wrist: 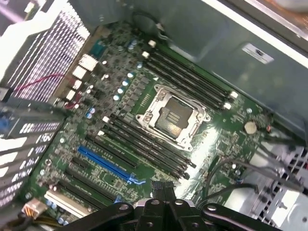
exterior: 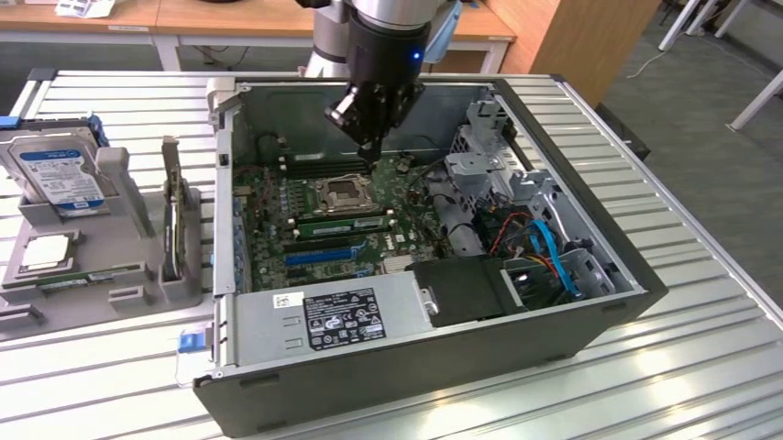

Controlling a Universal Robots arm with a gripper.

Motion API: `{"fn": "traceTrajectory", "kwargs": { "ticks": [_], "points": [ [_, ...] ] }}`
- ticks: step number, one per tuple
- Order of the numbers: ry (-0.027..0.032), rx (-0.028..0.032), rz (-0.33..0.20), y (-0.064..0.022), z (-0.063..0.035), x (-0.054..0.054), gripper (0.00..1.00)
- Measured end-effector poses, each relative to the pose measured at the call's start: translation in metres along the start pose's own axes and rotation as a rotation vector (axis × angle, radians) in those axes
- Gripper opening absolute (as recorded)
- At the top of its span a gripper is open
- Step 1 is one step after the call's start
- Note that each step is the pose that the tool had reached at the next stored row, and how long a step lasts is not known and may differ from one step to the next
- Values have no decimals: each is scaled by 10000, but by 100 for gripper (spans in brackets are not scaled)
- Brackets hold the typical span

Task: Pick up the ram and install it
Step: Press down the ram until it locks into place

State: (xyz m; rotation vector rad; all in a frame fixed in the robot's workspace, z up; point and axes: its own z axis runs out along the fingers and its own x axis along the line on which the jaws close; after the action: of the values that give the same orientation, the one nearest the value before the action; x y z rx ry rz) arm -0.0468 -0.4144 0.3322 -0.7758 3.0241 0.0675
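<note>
Evidently the jaws were closed and empty above the motherboard [exterior: 271, 197], while what appeared to be the ram [exterior: 343, 221] stood upright beside the socket [exterior: 339, 193]; uneven seating could leave it unlatched.

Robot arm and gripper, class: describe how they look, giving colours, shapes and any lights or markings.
The arm is a silver-grey cylinder ending in a black wrist housing with a small blue light. The gripper is black, angular and tapered; from the wrist view its base shows round bolt heads.
</note>
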Motion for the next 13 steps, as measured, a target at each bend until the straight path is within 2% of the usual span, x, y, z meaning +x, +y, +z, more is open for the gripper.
{"fn": "traceTrajectory", "kwargs": {
  "ticks": [13],
  "points": [
    [-87,68,2338,0,1,0,10]
  ]
}}
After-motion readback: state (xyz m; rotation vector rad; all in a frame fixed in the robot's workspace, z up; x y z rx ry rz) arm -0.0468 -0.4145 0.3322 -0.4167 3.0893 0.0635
